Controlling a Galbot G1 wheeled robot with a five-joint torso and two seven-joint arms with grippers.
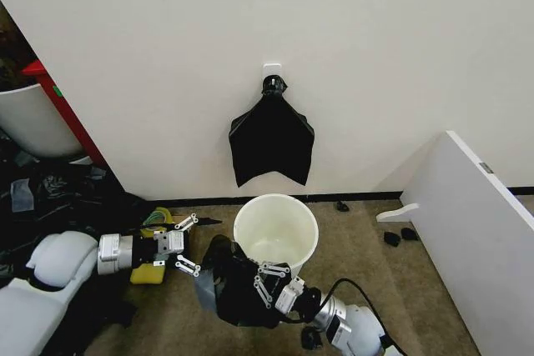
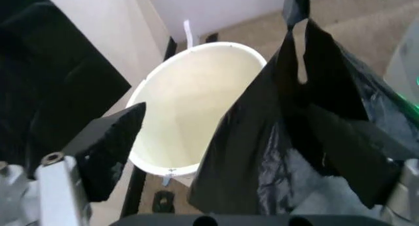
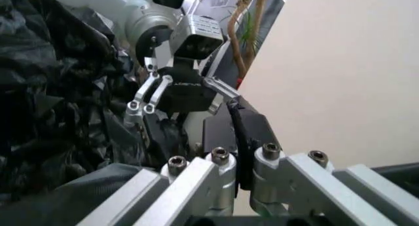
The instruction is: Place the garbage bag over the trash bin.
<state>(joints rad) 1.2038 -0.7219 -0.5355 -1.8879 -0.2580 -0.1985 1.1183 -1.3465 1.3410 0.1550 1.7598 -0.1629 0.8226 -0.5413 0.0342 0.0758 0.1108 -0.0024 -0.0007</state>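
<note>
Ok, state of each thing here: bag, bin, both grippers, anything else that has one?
garbage bag: off the bin, crumpled beside it on its left, held by the right gripper.
trash bin: upright on the carpet, no liner.
right gripper: shut on the bag.
left gripper: fingers open, beside the bag, holding nothing.
bag bunch: hanging from a wall hook above the bin.

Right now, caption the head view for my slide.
Right gripper holds the garbage bag beside the trash bin; left gripper open nearby.

The thin, wrinkled black plastic garbage bag [image 1: 229, 285] shines glossy. The round cream-white plastic trash bin [image 1: 276, 231] looks smooth inside. It stands on matt, rough brown carpet [image 1: 367, 248].
</note>
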